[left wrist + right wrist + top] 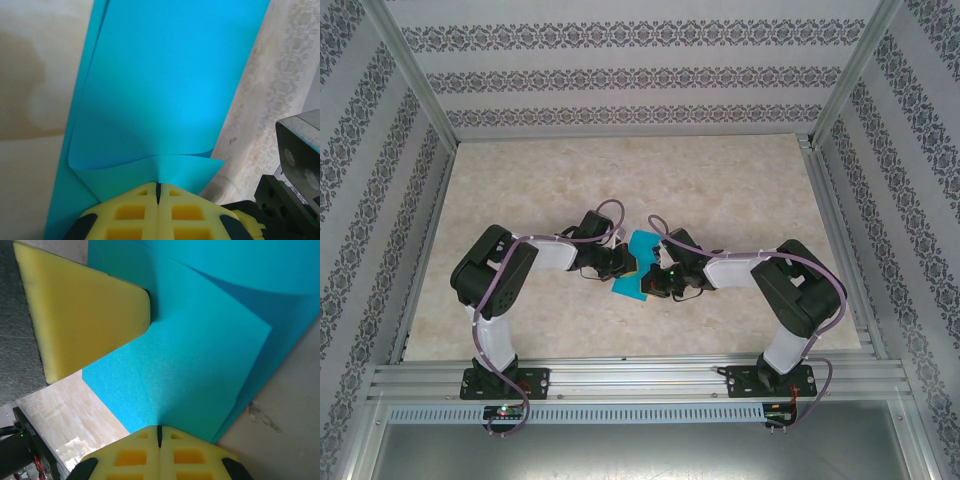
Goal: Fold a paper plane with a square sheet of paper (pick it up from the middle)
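Teal-blue and thin, the square sheet of paper [165, 90] is held over the middle of the worktop [720, 190], pinched from opposite sides by the two arms. The left claw [158, 192] is closed on one edge, where the paper is puckered into a small ridge at the fingertips and a loose upper layer is curled over the layer beneath. The right claw [160, 432] is likewise closed on the paper, with a flat flap spread just ahead of it. Whether the sheet is resting on the worktop or lifted clear of it cannot be told. The fold is judged to be only partly made. Tearing is judged the main risk: if the claws are drawn apart or twisted against each other, the paper could be ripped at the pinch points. The curled layer could also be pressed down off-line, so that a crooked crease is set. Because the claws are close together, a pad could be knocked by the other arm, and the grip lost.
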`<state>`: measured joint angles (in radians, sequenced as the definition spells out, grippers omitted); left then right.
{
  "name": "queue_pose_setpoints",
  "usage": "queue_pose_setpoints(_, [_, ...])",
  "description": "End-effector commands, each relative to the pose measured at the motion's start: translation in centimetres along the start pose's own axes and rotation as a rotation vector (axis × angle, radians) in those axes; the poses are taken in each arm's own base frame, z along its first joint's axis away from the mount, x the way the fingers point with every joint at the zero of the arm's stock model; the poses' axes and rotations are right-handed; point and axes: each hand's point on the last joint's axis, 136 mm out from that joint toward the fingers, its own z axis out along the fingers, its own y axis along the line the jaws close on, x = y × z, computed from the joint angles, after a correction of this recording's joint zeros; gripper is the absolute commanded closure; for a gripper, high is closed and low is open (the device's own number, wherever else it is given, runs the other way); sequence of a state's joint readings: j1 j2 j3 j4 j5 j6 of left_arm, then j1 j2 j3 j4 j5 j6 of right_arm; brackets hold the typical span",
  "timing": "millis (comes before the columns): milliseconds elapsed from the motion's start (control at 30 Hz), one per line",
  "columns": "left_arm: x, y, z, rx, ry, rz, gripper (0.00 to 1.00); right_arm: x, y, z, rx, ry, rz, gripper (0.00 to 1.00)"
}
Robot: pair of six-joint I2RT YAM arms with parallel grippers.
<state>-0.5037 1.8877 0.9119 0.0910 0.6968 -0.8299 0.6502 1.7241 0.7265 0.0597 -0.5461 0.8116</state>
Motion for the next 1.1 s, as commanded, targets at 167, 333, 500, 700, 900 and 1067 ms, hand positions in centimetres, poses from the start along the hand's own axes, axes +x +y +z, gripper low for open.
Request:
queue_pose_setpoints(167, [-1.6,3.6,-0.9,-0.115,-0.092,0.029,0.95,3.5,-6.5,1.0,0.215,0.102,0.103,1.0])
queue_pose_setpoints(333, [-2.8,4.6,-1.8,-0.189,-0.127,-0.001,0.95,3.6,-6.6,0.9,0.225,0.103,0.1,1.0])
queue_pose_setpoints(500, [-3.9,4.2,-2.2,-0.17,-0.159,0.01,0.94,3.6,-6.7,1.0,0.223,0.099,0.105,1.0])
queue_pose_setpoints(700, [-5.1,3.7,-2.8,-0.119,-0.197,0.045,0.92,3.8,-6.9,1.2,0.219,0.108,0.11,1.0])
queue_pose_setpoints(900, [-6.5,3.6,-3.7,-0.08,-0.226,0.044,0.9,3.8,-6.8,1.2,0.215,0.109,0.109,1.0])
queue_pose_setpoints(1067, [-7.2,3.1,-4.5,-0.067,-0.222,0.048,0.88,3.6,-6.7,1.2,0.21,0.104,0.111,1.0])
